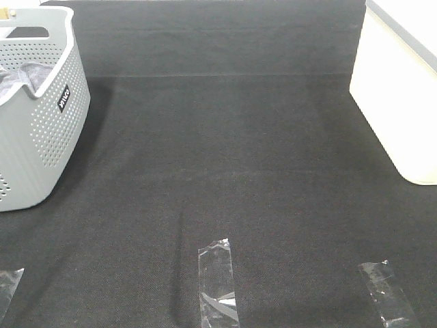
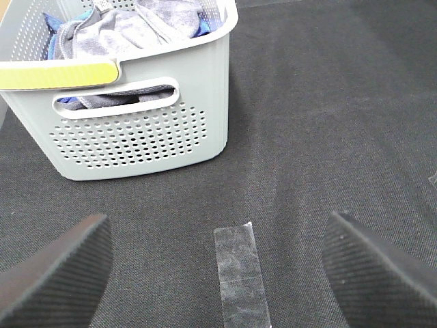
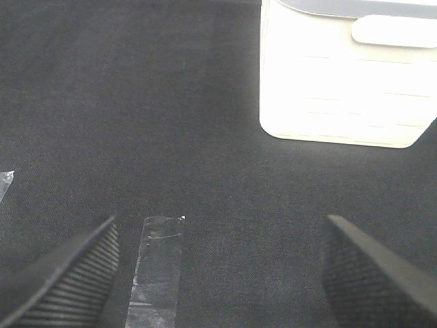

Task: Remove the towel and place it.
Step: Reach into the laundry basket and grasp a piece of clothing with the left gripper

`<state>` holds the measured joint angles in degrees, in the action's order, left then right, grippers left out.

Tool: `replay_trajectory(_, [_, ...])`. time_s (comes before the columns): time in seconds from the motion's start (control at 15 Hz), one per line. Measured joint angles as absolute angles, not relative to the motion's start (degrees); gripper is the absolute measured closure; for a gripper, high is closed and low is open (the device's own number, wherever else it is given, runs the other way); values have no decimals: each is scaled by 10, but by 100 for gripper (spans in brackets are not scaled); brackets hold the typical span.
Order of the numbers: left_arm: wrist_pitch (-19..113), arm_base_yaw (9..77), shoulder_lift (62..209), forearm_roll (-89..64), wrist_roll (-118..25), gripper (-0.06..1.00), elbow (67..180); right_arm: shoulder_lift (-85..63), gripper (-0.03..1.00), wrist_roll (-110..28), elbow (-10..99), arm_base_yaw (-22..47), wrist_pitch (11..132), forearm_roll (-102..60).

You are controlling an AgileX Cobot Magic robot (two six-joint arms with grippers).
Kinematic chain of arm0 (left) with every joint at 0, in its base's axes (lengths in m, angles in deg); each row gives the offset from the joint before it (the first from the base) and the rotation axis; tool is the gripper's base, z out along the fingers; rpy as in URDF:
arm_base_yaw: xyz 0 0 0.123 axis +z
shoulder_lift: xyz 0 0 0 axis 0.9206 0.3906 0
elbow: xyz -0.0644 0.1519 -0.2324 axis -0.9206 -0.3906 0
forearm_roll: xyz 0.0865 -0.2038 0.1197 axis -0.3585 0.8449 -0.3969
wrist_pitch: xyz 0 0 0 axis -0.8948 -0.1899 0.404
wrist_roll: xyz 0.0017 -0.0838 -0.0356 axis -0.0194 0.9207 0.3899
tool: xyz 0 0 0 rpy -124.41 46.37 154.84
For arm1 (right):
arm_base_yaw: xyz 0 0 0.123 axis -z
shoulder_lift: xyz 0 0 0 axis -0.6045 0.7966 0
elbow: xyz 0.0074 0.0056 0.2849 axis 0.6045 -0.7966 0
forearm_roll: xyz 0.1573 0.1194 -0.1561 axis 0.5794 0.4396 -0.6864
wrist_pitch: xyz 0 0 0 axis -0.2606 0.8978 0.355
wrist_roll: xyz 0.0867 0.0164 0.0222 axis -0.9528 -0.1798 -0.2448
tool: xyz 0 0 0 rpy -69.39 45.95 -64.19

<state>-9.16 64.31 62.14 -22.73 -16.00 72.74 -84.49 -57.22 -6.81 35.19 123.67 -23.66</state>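
Towel (image 2: 123, 31): bunched in the grey basket (image 2: 136, 137), which stands at the far left corner of the table (image 1: 225, 171). It lies on top of the heap, and its folds rise about level with the rim. A brighter blue cloth (image 2: 58, 42) shows beside and under it, and the two touch in several places.

Left gripper (image 2: 217, 225): fingers wide apart, nothing between them, hanging over the bare table near its near edge, apart from the basket. Right gripper (image 3: 220, 225): fingers likewise spread and empty, over the right half of the table, with the white bin (image 3: 341, 82) beyond it at the far right edge.

Handling, judged: terry cloth, so soft, limp and not fragile. The pile should give the pads good friction, so slipping is unlikely. Probably light for its bulk. It seems longer than the basket, so I expect it to trail when lifted, and it may drag the blue cloth or tug the basket along.

Best hold, judged: pinch a raised fold at the top of the heap, on a plain grey-lavender part well clear of any blue. No hem or corner is clear enough to aim for.

Count:
- towel: 1
- blue cloth: at least 1, and I cannot tell whether there are more
- basket: 1
- white bin: 1
- clear tape strips (image 1: 218, 280) along the near edge: 3 in the high view
- grippers: 2
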Motion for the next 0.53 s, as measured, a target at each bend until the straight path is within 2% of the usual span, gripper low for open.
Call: replay_trajectory(0.53, [-92, 643, 621, -227, -160, 14, 727, -845, 21, -572, -68, 352, 1237, -237])
